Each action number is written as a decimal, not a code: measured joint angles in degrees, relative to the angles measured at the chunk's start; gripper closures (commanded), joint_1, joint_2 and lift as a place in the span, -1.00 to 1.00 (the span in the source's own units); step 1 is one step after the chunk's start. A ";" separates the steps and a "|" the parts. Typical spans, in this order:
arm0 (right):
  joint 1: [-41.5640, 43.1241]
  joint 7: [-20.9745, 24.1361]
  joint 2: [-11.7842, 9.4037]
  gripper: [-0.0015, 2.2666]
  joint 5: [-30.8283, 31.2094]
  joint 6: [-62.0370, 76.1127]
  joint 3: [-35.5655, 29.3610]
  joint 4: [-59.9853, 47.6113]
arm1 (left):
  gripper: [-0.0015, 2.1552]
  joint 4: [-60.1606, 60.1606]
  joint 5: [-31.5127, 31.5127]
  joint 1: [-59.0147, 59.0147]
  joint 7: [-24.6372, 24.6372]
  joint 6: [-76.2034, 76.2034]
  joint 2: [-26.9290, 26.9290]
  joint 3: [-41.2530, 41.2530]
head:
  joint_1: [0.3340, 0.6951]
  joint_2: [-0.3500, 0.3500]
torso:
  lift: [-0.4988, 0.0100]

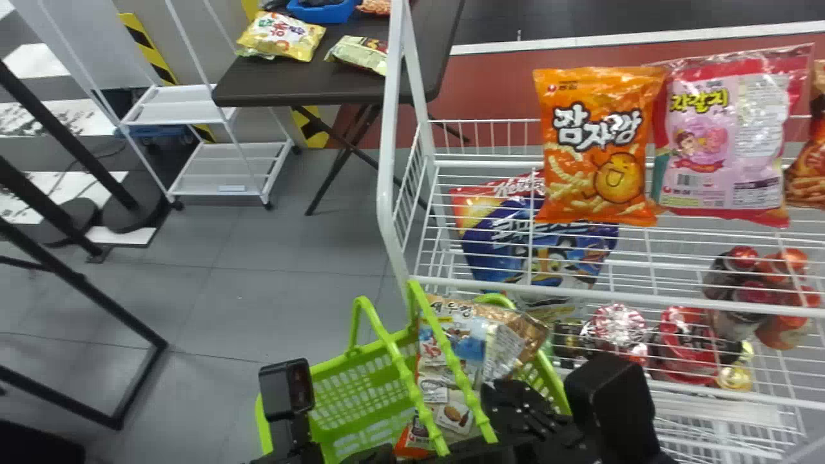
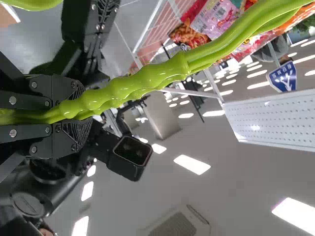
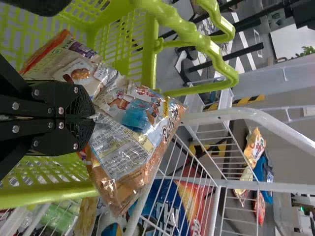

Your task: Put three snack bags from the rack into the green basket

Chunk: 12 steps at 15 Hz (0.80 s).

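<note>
Presently, my right gripper (image 1: 499,394) sits nearly closed, pinching the brown snack bag (image 1: 474,341) at the one o'clock side of the green basket (image 1: 322,367). Left gripper (image 1: 377,456), near six o'clock in head view: narrowed around the basket handle (image 2: 138,83).

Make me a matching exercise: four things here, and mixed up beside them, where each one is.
Things:
1. Yellow snack bag
2. Blue snack bag
3. Left claw
4. Orange snack bag

Places:
A. Right beside the pink snack bag
B. Closed on the basket handle
C. On the dark table
D. Partly hidden behind the orange snack bag

Right pairs: 1-C, 2-D, 3-B, 4-A.
</note>
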<state>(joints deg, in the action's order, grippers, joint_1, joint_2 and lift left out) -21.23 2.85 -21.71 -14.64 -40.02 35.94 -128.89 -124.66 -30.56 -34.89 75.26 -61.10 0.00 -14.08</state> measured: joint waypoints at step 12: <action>-0.98 0.13 0.61 -0.97 -4.17 -6.75 -10.62 -5.20 | 0.99 0.45 -0.82 -0.01 0.15 -0.01 0.00 -1.18 | 1.00 0.39 | 0.96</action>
<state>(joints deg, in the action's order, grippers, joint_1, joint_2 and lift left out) -22.21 2.98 -21.10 -18.81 -46.77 25.32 -134.09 -124.21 -31.38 -34.90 75.41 -61.11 0.00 -15.26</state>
